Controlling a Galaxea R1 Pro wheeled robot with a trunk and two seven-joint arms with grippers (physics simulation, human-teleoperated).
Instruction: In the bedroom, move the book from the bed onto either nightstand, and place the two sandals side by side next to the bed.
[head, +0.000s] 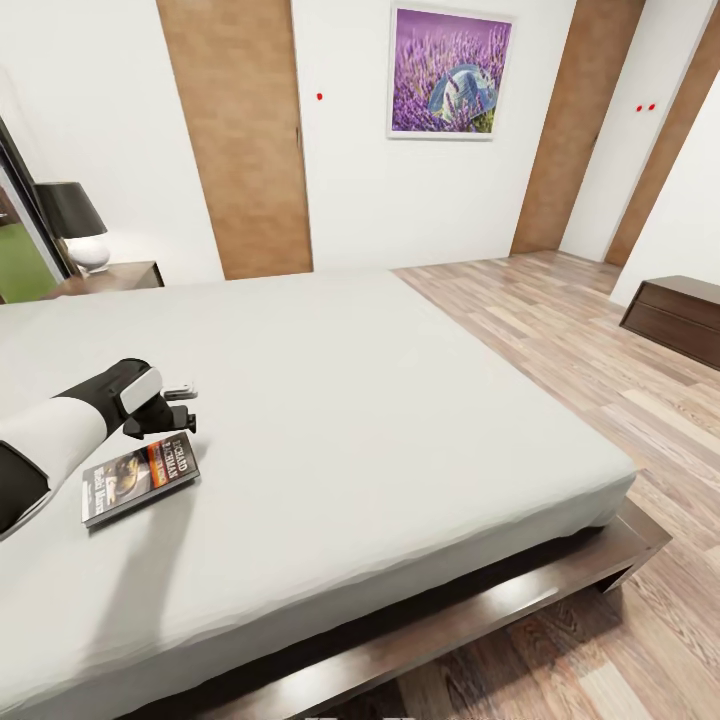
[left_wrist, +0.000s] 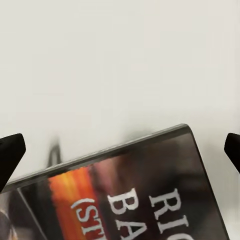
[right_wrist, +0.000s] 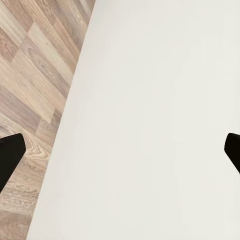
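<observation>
Book (head: 140, 478) lies flat on the bed (head: 400, 420); I hold my left claw (head: 172, 410) just above its edge, fingers apart, ready to grip; right claw (right_wrist: 120, 150) also spread.

White left arm (head: 60, 435), black joints, black pincer (head: 165, 420)

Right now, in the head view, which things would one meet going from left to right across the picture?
Lamp on the nightstand → book on the bed → left gripper → lavender picture on the wall → dark cabinet on the wooden floor.
</observation>
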